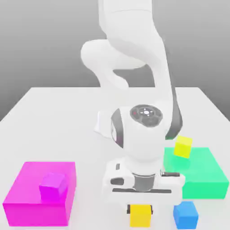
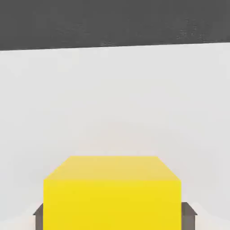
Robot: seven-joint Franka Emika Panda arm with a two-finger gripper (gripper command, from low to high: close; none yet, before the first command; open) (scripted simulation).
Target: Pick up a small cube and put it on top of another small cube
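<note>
A golden-yellow small cube [image 1: 140, 215] rests on the white table near the front edge, and in the hand view the same cube [image 2: 112, 193] sits between two dark fingers. My gripper [image 1: 140, 210] reaches straight down over it and is shut on it, one finger on each side. The other small cube [image 1: 183, 146], pale lemon-yellow, stands on the green slab [image 1: 202, 175] toward the exterior view's right, behind the gripper.
A blue cube [image 1: 186, 214] lies just to the exterior view's right of the held cube. A large magenta block [image 1: 36, 202] with a small magenta cube [image 1: 53, 186] on it stands at the front of the exterior view's left.
</note>
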